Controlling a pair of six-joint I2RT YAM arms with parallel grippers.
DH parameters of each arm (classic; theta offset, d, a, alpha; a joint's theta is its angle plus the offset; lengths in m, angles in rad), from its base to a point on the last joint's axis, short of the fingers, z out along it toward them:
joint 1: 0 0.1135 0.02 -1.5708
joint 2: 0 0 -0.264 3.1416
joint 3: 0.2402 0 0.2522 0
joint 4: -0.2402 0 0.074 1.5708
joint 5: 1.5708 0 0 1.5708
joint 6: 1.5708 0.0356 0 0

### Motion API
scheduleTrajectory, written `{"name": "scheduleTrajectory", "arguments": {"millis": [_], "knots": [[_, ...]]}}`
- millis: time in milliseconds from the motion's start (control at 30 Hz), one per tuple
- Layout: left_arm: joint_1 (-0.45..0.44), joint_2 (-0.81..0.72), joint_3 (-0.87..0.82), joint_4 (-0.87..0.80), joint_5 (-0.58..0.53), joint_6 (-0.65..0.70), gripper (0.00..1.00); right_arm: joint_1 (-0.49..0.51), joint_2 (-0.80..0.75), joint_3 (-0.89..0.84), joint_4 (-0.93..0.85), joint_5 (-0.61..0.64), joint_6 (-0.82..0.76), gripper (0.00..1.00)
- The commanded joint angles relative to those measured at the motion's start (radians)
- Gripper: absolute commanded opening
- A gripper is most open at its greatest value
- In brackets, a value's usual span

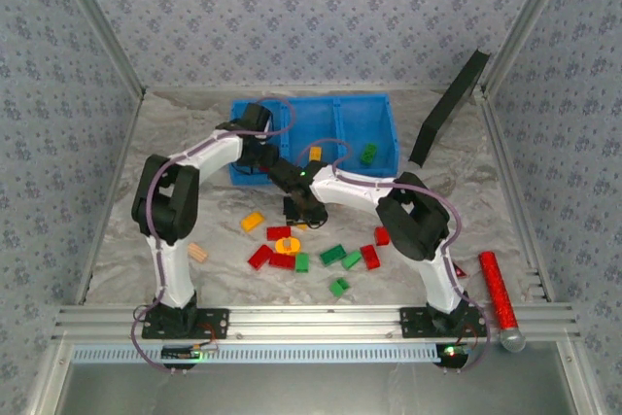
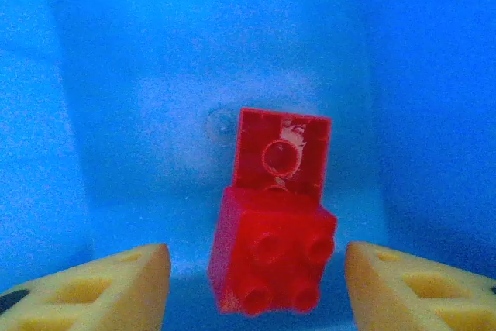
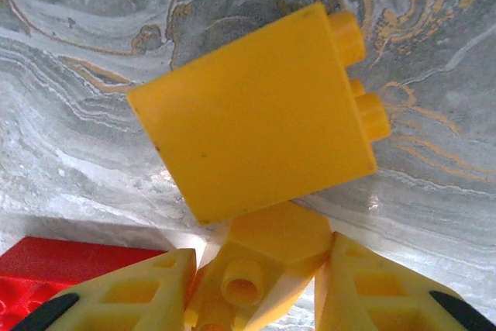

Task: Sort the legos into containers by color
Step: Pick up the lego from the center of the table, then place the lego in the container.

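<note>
Here the left tool point(image 2: 256, 269) hangs open, red lego point(image 2: 271, 249) dead ahead; the right tool point(image 3: 262, 260) closes on a yellow lego point(image 3: 271, 234).

Left arm point(image 1: 175, 201): elbow raised, forearm reaching forward. Left gripper point(image 2: 257, 249) points down, my fingers point(image 2: 116, 284) well apart, a clear gap inside each one, nothing touching either.

Right arm point(image 1: 418, 221): elbow high, forearm crossing toward the middle. Right gripper point(image 3: 263, 249) points down, fingers close together, both closing on a yellow brick point(image 3: 267, 234) between them.
</note>
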State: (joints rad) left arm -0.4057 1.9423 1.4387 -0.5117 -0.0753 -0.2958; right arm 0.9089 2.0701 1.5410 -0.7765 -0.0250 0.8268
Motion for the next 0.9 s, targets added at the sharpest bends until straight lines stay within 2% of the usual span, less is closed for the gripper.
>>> {"name": "scheduleTrajectory", "arguments": {"millis": [0,200,433,633,867], "knots": [[0.002,-0.114,0.011,-0.017,0.055,0.022,0.64,0.006,0.015,-0.009,-0.043,0.014,-0.011,0.31],[0.001,-0.236,-0.008,-0.104,0.077,0.057,0.68,0.008,-0.096,-0.053,-0.111,0.043,-0.061,0.29],[-0.004,-0.453,-0.165,-0.162,0.075,0.04,0.7,-0.032,-0.182,0.018,-0.22,0.122,-0.161,0.28],[-0.018,-0.671,-0.304,-0.278,0.127,0.032,0.7,-0.106,-0.157,0.155,-0.24,0.186,-0.289,0.28],[-0.095,-0.945,-0.544,-0.353,0.158,-0.035,0.72,-0.196,-0.038,0.326,-0.177,0.197,-0.398,0.28]]}}
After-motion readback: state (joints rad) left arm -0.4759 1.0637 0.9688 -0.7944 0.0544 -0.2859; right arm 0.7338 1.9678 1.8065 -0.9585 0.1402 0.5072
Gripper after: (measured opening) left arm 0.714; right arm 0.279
